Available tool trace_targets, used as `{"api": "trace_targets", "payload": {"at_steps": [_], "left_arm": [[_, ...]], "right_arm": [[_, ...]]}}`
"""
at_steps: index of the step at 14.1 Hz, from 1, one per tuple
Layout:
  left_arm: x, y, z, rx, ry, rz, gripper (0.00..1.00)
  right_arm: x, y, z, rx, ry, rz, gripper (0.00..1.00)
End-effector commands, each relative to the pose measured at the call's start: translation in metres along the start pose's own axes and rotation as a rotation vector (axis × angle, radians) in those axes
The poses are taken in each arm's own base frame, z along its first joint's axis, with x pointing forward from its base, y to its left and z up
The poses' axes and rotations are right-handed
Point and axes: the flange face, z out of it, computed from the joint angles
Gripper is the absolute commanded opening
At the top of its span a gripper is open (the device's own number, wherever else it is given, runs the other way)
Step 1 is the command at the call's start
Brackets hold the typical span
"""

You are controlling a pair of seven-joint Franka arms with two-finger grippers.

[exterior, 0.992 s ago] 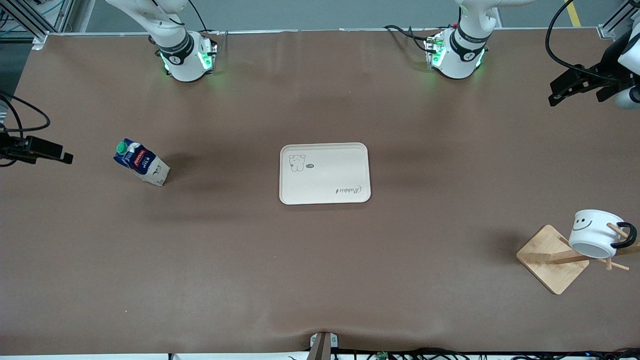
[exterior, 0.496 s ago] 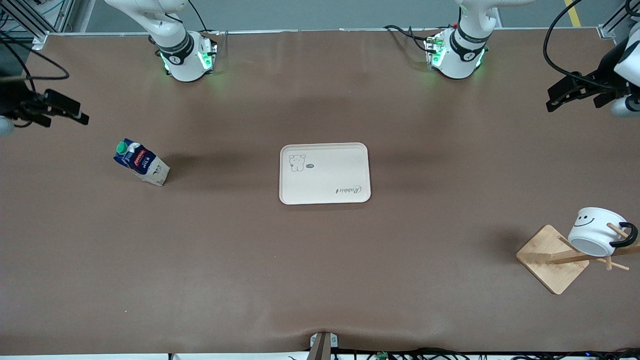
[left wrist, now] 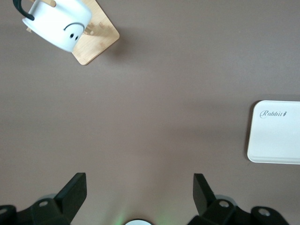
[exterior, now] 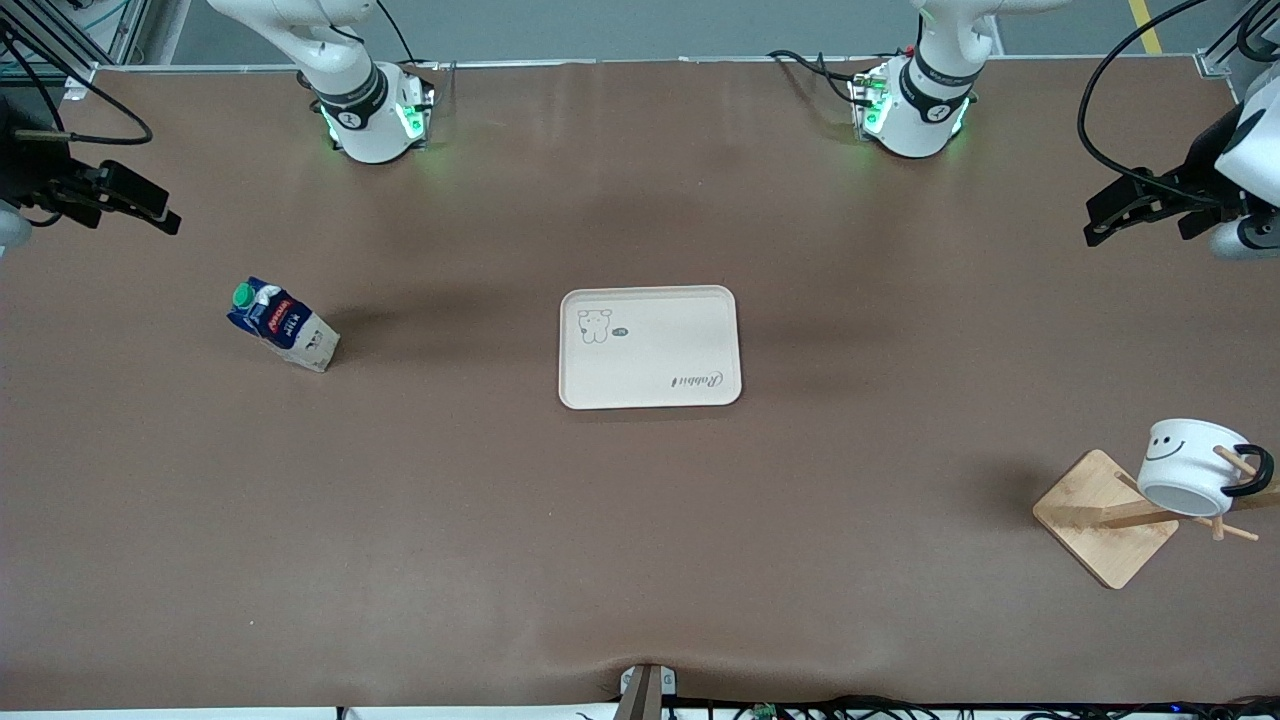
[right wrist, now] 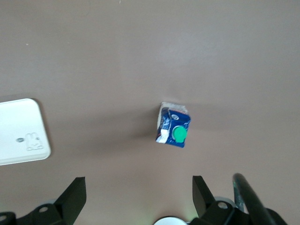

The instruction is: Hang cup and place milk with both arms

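Note:
The cup (exterior: 1185,462), a white mug with a black smiley face, hangs by its black handle on a peg of the wooden rack (exterior: 1105,520) at the left arm's end of the table. It also shows in the left wrist view (left wrist: 58,22). The milk (exterior: 283,325), a dark-blue and white carton with a green cap, stands on the table toward the right arm's end and shows in the right wrist view (right wrist: 173,128). My left gripper (exterior: 1095,222) is open and empty over bare table. My right gripper (exterior: 160,212) is open and empty over bare table.
A cream tray (exterior: 650,346) with a rabbit drawing lies at the middle of the table, with nothing on it. It shows at the edge of both wrist views, the left (left wrist: 276,133) and the right (right wrist: 21,131). The two arm bases stand along the table's back edge.
My right gripper has moved away from the milk toward the robots' side of the table. My left gripper has shifted slightly. The cup has rocked a little on its peg.

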Motion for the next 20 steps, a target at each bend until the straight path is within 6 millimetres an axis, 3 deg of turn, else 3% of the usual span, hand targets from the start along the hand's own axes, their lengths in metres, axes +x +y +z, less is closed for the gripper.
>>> {"api": "trace_targets", "payload": {"at_steps": [1,3,8,15,20], "left_arm": [[-0.013,0.003,-0.001,-0.016,0.045,-0.004,1.0],[-0.012,0.004,-0.001,-0.016,0.045,-0.004,1.0],[-0.012,-0.005,-0.008,-0.022,0.053,0.001,1.0],[-0.015,-0.004,-0.028,-0.081,0.06,-0.016,1.0],[-0.011,-0.008,-0.025,-0.082,0.036,-0.021,1.0]], "right_arm": [[0.008,-0.02,-0.014,-0.035,0.032,-0.02,1.0],[0.016,-0.008,-0.011,-0.021,0.026,-0.009,1.0],[0.026,-0.007,-0.015,-0.021,0.033,-0.056,1.0],[0.024,-0.012,-0.014,-0.022,0.015,-0.055,1.0],[0.024,-0.01,-0.013,-0.023,0.006,-0.059,1.0]]}}
